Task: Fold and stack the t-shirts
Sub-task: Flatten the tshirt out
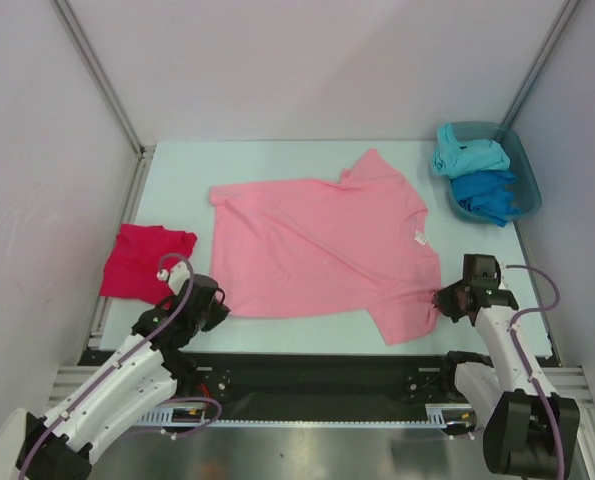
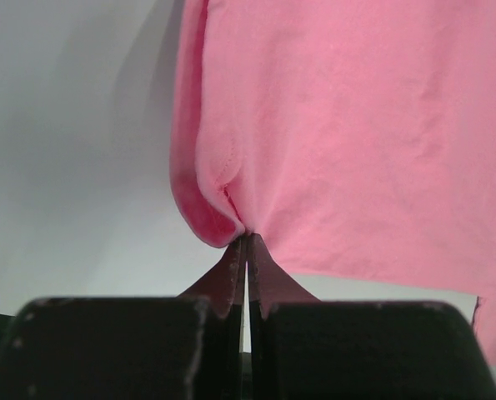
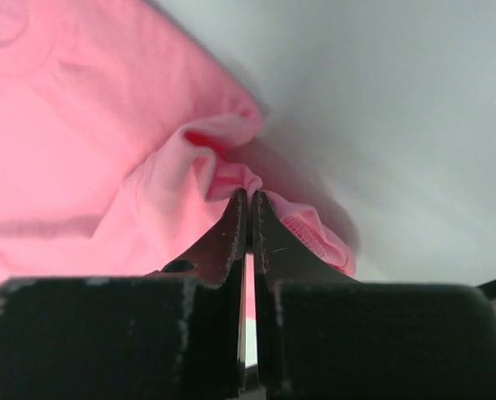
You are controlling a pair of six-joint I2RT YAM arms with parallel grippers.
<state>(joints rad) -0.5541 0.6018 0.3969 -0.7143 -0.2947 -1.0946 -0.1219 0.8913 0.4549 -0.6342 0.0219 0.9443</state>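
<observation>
A light pink t-shirt (image 1: 322, 240) lies spread flat across the middle of the table, its small white neck tag (image 1: 420, 237) toward the right. My left gripper (image 1: 220, 303) is shut on the shirt's near left corner (image 2: 231, 218), the cloth bunched at the fingertips. My right gripper (image 1: 440, 298) is shut on the edge of the near right sleeve (image 3: 231, 179), where the cloth puckers. A folded crimson-magenta t-shirt (image 1: 145, 260) rests at the left edge. Turquoise (image 1: 467, 155) and blue (image 1: 485, 192) t-shirts sit crumpled in the tub.
A teal plastic tub (image 1: 522, 160) stands at the back right corner. White walls with metal posts close in the table on three sides. The black rail carrying the arm bases runs along the near edge (image 1: 317, 370).
</observation>
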